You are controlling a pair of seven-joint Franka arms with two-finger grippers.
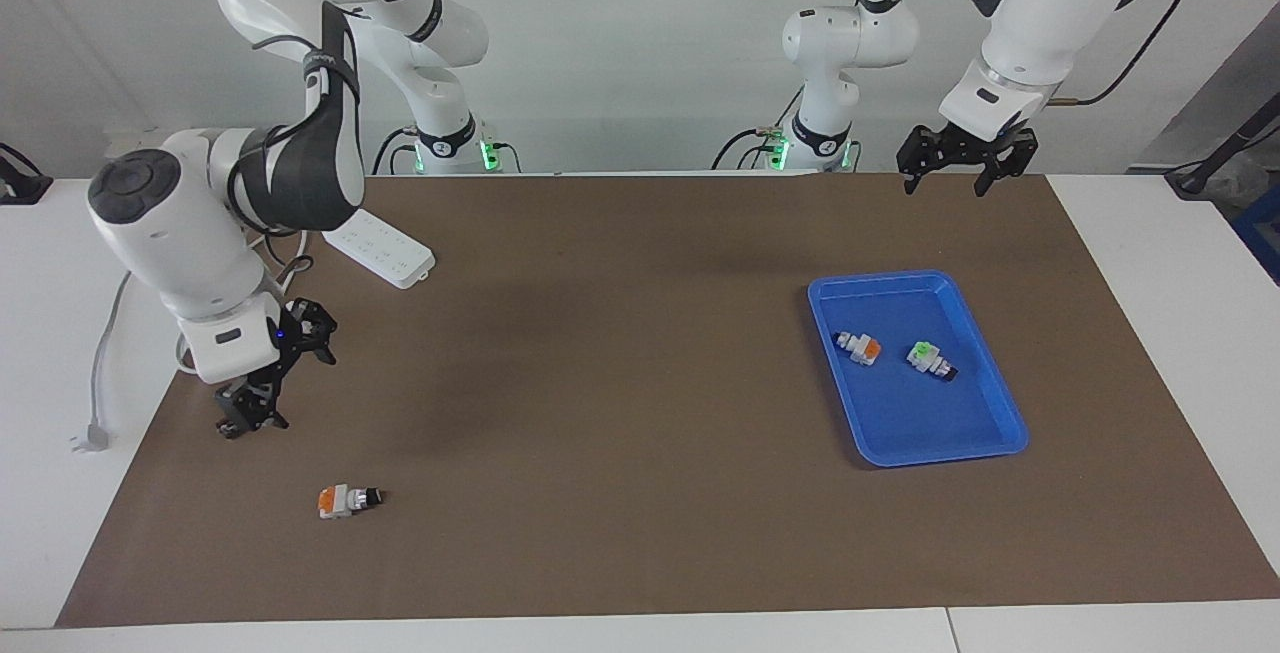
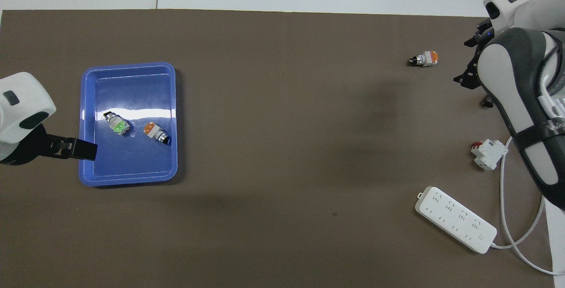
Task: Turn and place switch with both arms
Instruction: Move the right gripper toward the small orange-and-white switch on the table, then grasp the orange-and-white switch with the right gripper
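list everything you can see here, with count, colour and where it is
switch on the mat: 1, white with orange end and black knob, lying at the right arm's end of the table, farthest of the loose things from the robots
switches in the tray: 2, white, one orange-ended, one green-ended, lying side by side
tray: 1, blue, at the left arm's end
power strip: 1, white with white cord, right arm's end, near the robots
white block with red parts: 1, between strip and lone switch
mat: 1, brown, covering the table
right end effector: black, open, high over the mat near the lone switch
left end effector: black, open, waiting above the mat's edge near the tray
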